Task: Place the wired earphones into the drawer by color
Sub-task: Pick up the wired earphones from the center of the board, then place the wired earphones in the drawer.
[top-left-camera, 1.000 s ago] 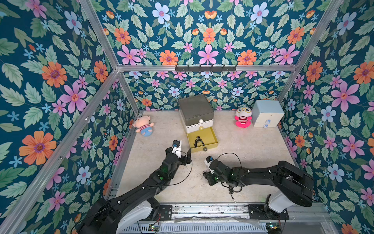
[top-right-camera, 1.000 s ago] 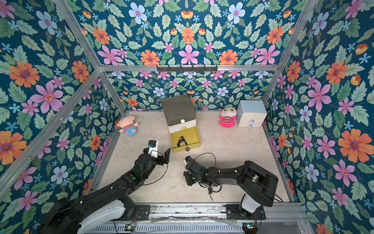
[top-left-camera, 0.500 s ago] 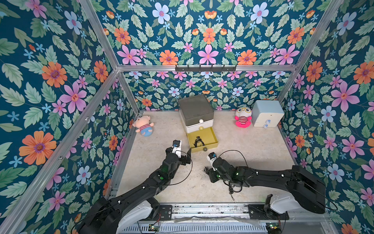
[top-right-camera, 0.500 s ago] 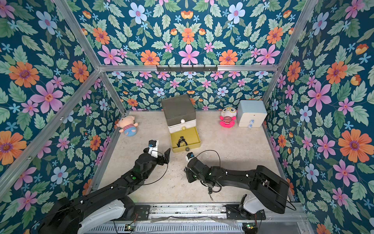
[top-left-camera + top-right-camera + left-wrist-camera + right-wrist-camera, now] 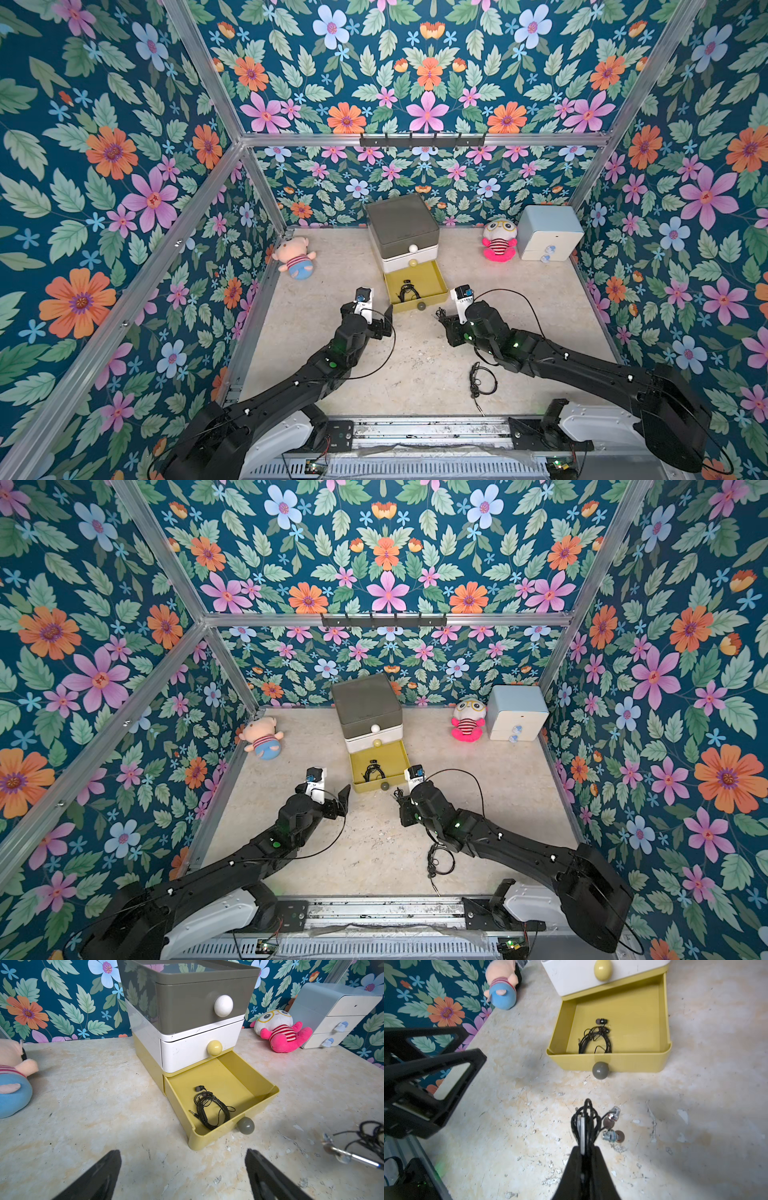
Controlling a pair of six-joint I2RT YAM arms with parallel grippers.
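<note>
The right claw is pinching a coiled black earphone bundle between fully closed jaws. The two metal earbuds are hanging beside the coil. The bundle is sitting over the bench, just short of the grey knob on the open yellow drawer.

The left claw is standing with its jaws spread to full width and gripping nothing. It is facing the drawer front from near the drawer's left corner.

A second black earphone set is lying coiled inside the yellow drawer, close to its front wall, with the jack plug pointing toward the left side wall. A third black earphone set is lying loose on the bench beneath the right arm, well apart from the drawer.

The yellow drawer is projecting from the base of a three-tier drawer unit. The white and grey tiers above it are sitting closed.
</note>
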